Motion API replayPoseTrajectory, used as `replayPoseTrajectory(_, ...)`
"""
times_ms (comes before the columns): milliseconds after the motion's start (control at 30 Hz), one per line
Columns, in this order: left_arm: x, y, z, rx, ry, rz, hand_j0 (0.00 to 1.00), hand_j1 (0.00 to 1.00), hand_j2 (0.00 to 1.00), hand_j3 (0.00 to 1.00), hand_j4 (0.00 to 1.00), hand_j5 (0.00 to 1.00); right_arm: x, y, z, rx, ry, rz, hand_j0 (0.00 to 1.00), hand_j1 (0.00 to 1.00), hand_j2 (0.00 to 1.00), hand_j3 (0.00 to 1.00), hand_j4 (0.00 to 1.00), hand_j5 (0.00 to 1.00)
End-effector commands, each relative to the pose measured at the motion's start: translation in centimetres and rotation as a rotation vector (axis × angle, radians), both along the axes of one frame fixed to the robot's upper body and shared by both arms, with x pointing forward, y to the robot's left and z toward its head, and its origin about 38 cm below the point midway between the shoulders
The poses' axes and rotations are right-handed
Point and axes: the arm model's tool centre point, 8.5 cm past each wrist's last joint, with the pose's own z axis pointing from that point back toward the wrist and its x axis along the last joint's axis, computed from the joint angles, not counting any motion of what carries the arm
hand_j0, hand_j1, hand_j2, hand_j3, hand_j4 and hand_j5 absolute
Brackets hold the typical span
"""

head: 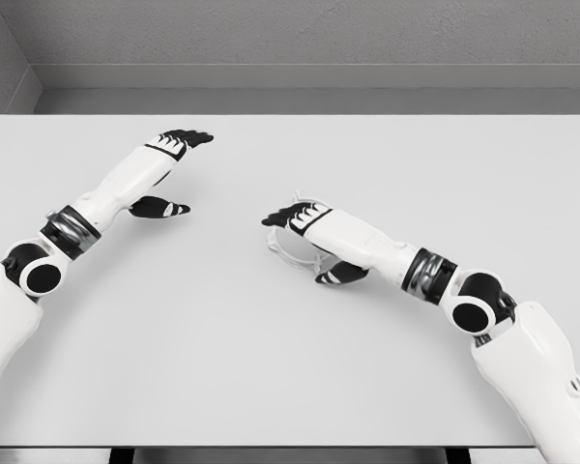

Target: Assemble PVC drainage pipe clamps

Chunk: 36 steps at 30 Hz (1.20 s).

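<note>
A white ring-shaped pipe clamp (286, 254) lies on the white table (300, 377) just right of the middle, faint against the surface. My right hand (292, 250) lies over it, black fingers (280, 220) stretched left and thumb spread below, open; the palm hides most of the ring. I cannot tell whether the hand touches the clamp. My left hand (195, 174) hovers at the upper left, well apart from the clamp, fingers extended to the right and thumb spread, holding nothing.
The table's far edge is separated by a strip of grey floor from a grey wall (300, 39) at the back. The near edge (300, 448) runs along the bottom of the view.
</note>
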Motion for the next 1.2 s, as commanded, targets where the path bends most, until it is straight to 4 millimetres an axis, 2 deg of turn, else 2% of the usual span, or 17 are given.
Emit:
replayPoseTrajectory(0, 0.0, 0.1, 0.1, -0.007, 0.0, 0.002, 1.0, 1.0, 1.0, 1.0, 1.0, 1.0, 0.1, -0.1, 0.0, 0.004, 0.005, -0.004, 1.0, 1.0, 1.0, 1.0, 1.0, 1.0)
replayPoseTrajectory(1167, -0.1, -0.3, -0.1, -0.012, 0.002, -0.003, 1.0, 1.0, 1.0, 1.0, 1.0, 1.0, 1.5, 0.5, -0.1, 0.0, 0.014, -0.008, 1.0, 1.0, 1.0, 1.0, 1.0, 1.0)
